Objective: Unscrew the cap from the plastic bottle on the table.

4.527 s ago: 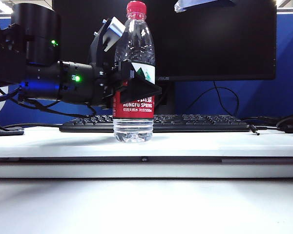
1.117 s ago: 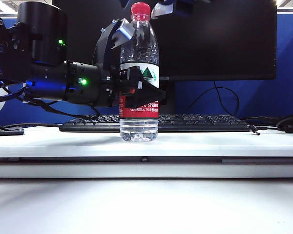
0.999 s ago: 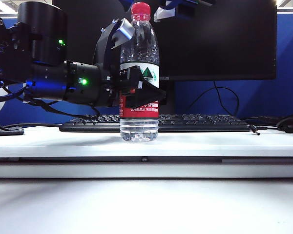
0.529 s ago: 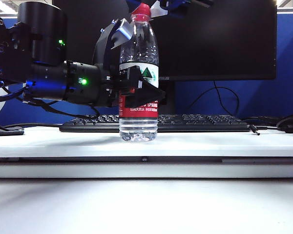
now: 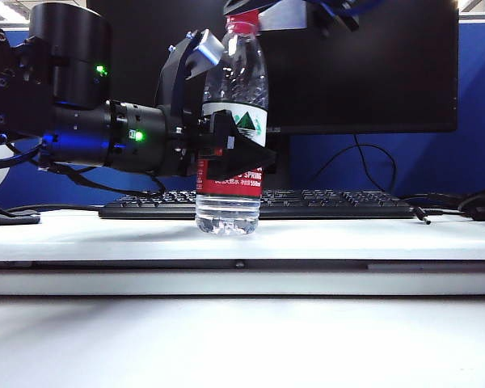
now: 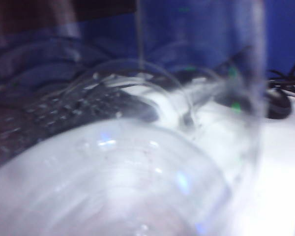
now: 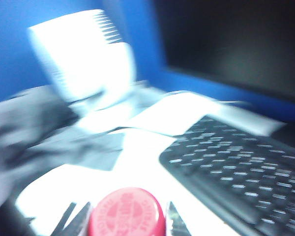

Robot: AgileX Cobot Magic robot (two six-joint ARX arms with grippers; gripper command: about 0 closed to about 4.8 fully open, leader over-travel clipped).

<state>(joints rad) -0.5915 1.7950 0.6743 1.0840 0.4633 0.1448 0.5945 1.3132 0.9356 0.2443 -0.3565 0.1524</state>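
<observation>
The clear plastic bottle with its red and white label stands on the white table, its top leaning slightly right. My left gripper reaches in from the left and is shut on the bottle's labelled middle. In the left wrist view the bottle's clear wall fills the picture and hides the fingers. My right gripper reaches in at the top edge to the red cap. The right wrist view shows the cap from above, with dark fingertips pressed against both sides.
A black keyboard lies right behind the bottle, with a dark monitor above it. Cables and a dark mouse sit at the far right. The keyboard also shows in the right wrist view.
My right gripper moved sideways to the cap and closed on it. The bottle's top shifted a little to the right. The left gripper kept its hold.
</observation>
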